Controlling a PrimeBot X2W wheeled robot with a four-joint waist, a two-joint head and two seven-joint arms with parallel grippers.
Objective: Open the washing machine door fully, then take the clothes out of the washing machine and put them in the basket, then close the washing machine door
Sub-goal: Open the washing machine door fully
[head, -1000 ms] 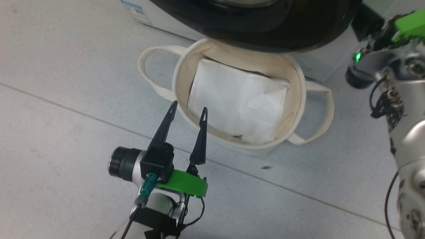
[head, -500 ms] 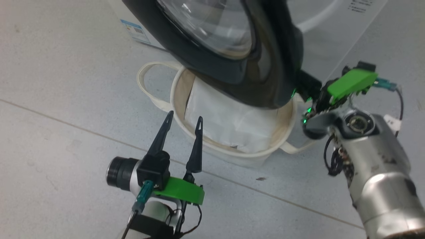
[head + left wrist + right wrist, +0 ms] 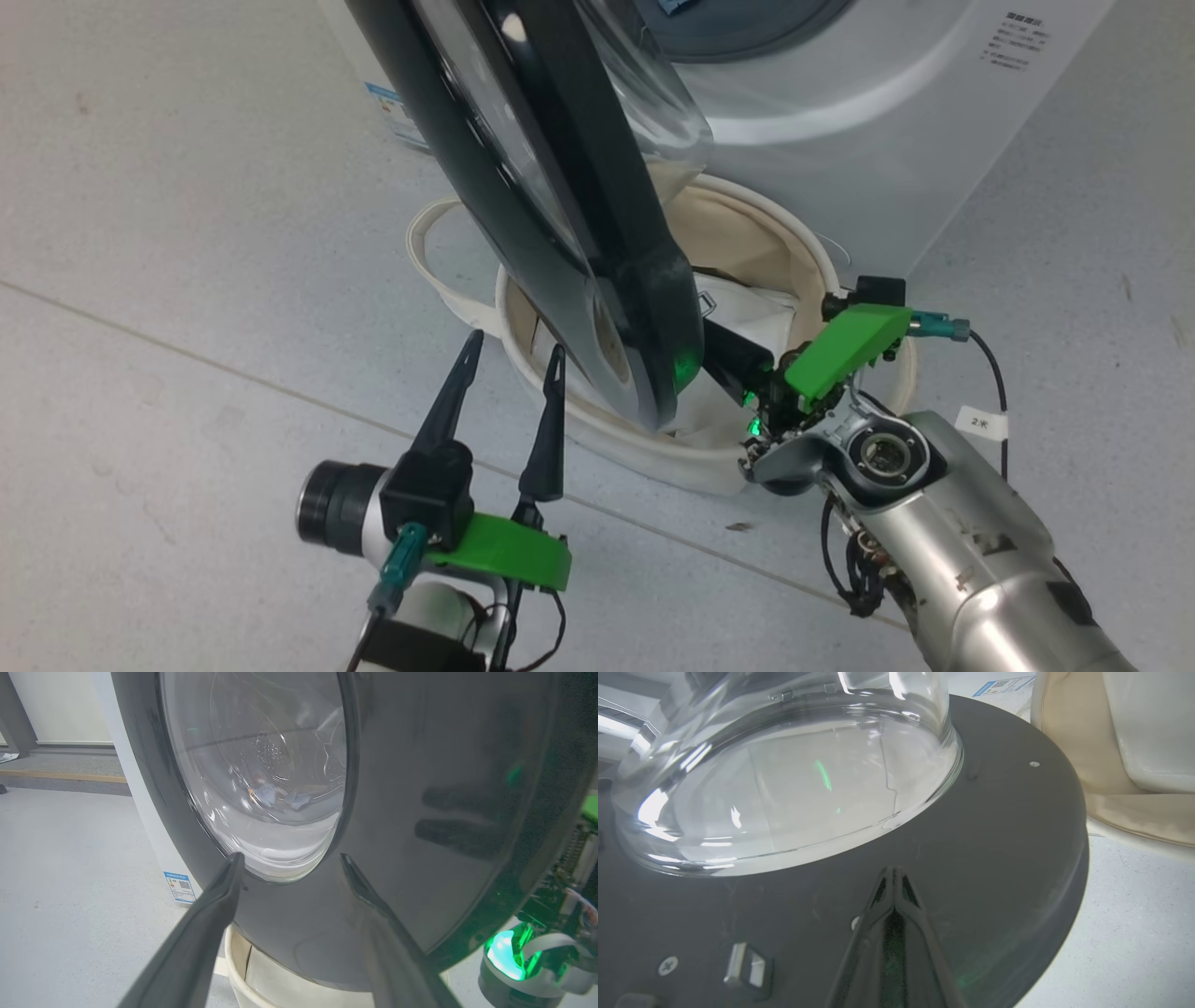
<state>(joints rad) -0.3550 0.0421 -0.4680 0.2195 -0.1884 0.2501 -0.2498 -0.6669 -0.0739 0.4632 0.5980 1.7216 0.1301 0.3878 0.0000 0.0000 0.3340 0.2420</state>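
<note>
The washing machine door (image 3: 560, 224) stands edge-on in the head view, swung out over the basket (image 3: 864, 280). Its black rim and bulging glass (image 3: 261, 765) face my left gripper (image 3: 513, 350), which hangs open just in front with nothing between its fingers. My right gripper (image 3: 893, 873) is shut, its joined tips against the door's dark inner face (image 3: 994, 835) below the glass. Its green mount (image 3: 845, 350) shows behind the door. The white washing machine (image 3: 840, 121) stands at the back. A scrap of blue, perhaps the clothes (image 3: 677, 5), shows in the drum mouth.
A folded white sheet (image 3: 1148, 718) lies inside the basket. One basket handle (image 3: 425, 247) loops out on the left over the grey tiled floor (image 3: 187, 280). A blue label (image 3: 180, 886) marks the machine's lower front. A metal latch (image 3: 747, 963) sits on the door's inner rim.
The door has swung out from facing the camera to edge-on, and my shut right gripper has moved left with it. The head camera shifted; my left gripper stayed open in place.
</note>
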